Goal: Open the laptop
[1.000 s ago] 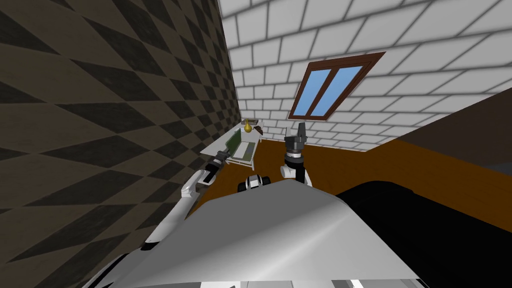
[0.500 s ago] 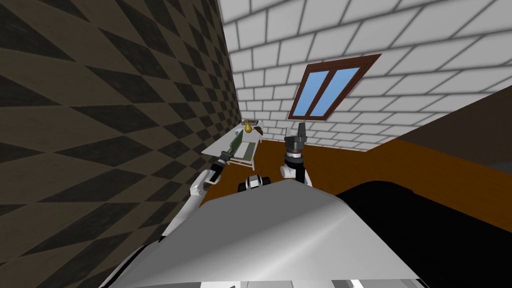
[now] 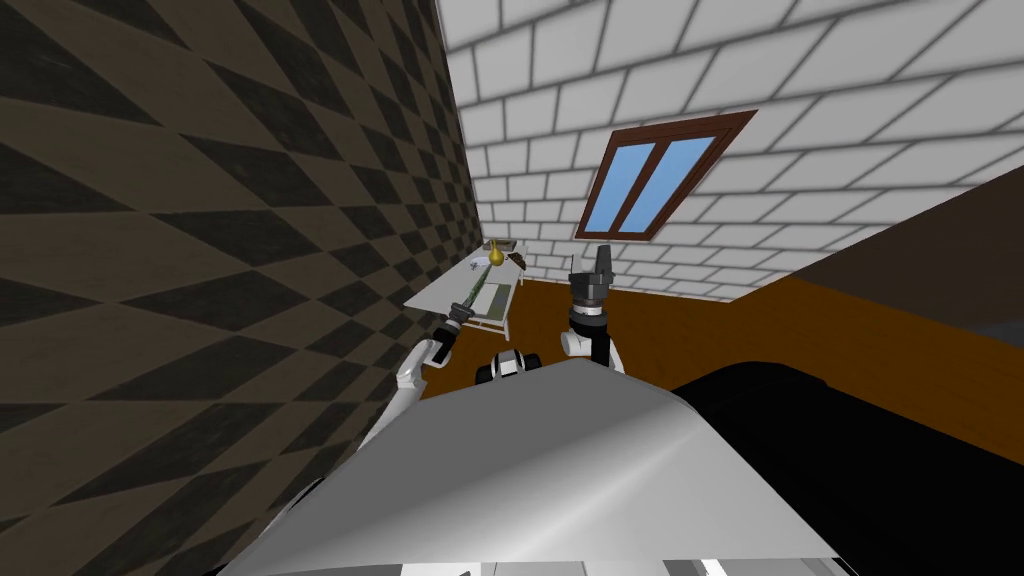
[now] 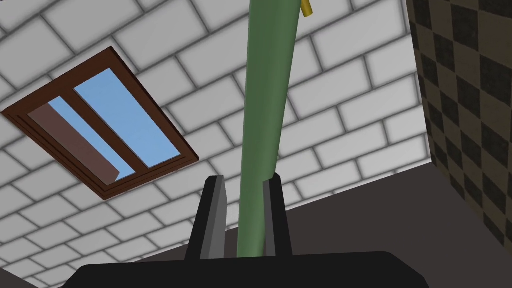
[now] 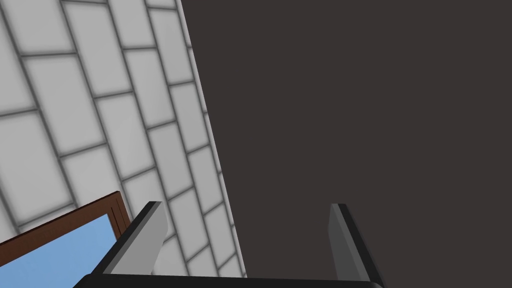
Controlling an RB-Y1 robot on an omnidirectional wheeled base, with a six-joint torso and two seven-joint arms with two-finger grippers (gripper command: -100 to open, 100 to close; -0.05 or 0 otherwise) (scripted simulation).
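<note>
Laptop [image 3: 493,299] sits on a white worktop [image 3: 432,292] that stands against the chequered wall, at roughly 11 o'clock from my chest in the head view. The pale base lies flat on the worktop. The green lid [image 3: 476,289] is raised off the base on its 9 o'clock side and is nearly edge-on to the head camera. The opening angle cannot be read.

The left gripper [image 3: 464,311] is at the near end of the laptop, at about its 7 o'clock, with the left arm reaching up to it beside the wall. In the left wrist view the lid runs as a narrow green band straight out from between the two fingers [image 4: 214,220]. The fingers are drawn close together. One lies against the lid's face, and the other shows a thin slit of background between itself and the lid. Finding: the left gripper is clenched on the lid.

A gold vase [image 3: 494,255] stands at the far end of the worktop, at the laptop's 12 o'clock and apart from it.

The right gripper [image 3: 603,258] points upward at about 1 o'clock from my chest, at the laptop's 3 o'clock and well apart from the worktop. Its fingers are spread wide. Finding: released.
</note>
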